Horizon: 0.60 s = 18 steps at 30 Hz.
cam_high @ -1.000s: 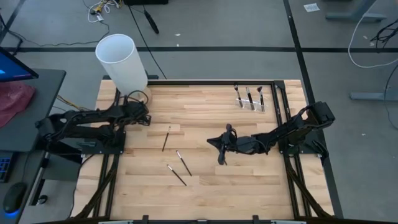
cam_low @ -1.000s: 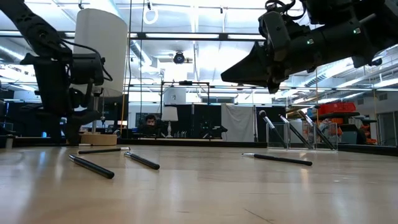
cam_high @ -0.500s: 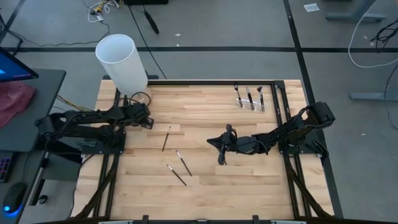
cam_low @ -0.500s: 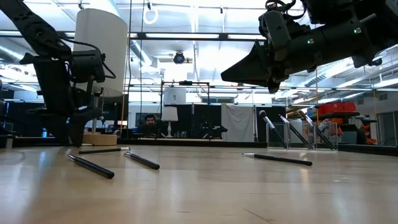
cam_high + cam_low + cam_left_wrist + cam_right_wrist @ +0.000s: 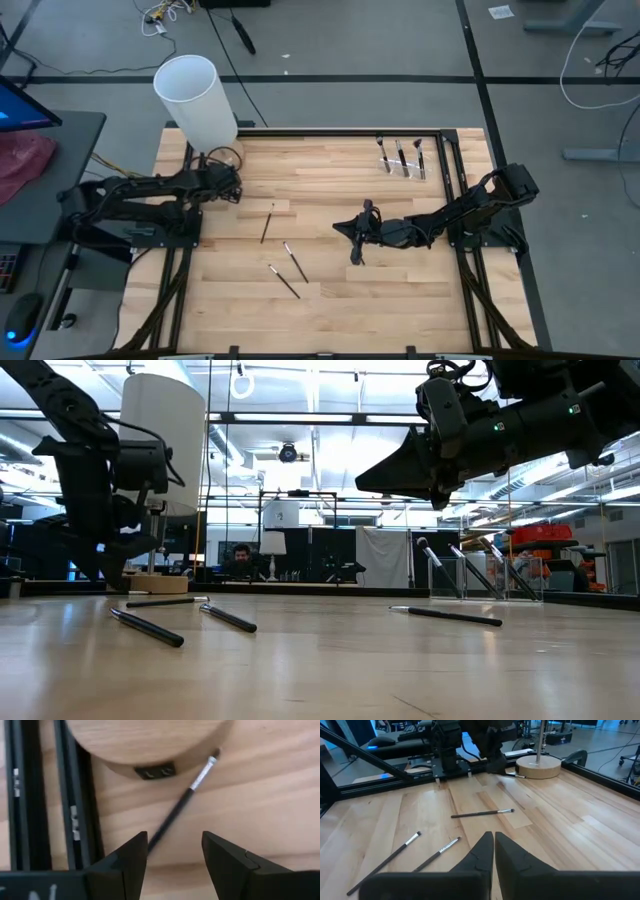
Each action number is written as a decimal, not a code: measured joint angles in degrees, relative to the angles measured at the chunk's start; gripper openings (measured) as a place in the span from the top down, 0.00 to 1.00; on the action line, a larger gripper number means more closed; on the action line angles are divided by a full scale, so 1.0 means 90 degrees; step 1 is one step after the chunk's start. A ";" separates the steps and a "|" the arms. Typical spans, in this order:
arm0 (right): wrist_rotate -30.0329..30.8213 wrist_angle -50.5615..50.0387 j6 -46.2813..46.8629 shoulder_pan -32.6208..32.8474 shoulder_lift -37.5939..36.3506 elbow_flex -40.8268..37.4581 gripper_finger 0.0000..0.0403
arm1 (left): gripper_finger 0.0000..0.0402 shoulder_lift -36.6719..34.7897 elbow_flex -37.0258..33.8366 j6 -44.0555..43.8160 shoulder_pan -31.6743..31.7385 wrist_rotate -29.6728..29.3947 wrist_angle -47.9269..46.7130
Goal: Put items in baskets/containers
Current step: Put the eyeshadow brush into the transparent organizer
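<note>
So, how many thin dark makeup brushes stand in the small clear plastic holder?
3, side by side in the holder: first brush, second brush, third brush. Others could be hidden.

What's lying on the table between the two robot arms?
Three loose makeup brushes on the bare wooden table, seen from the high view.

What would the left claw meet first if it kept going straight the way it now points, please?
Probably the brush lying between the open left claw fingers, then the round wooden base that its tip touches; depth is unclear.
</note>
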 joint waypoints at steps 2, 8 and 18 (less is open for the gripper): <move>0.0000 0.0000 -0.0001 -0.0002 0.0000 0.0000 0.95 | 0.51 0.0000 0.0000 0.0119 0.0164 -0.0007 0.0053; 0.0000 0.0000 -0.0001 -0.0002 0.0000 0.0000 0.95 | 0.51 0.0010 0.0000 0.0713 0.0719 0.0231 0.0391; -0.0002 -0.0001 0.0023 0.0002 0.0000 0.0000 0.95 | 0.43 0.0010 0.0000 0.1091 0.1238 0.0886 0.0549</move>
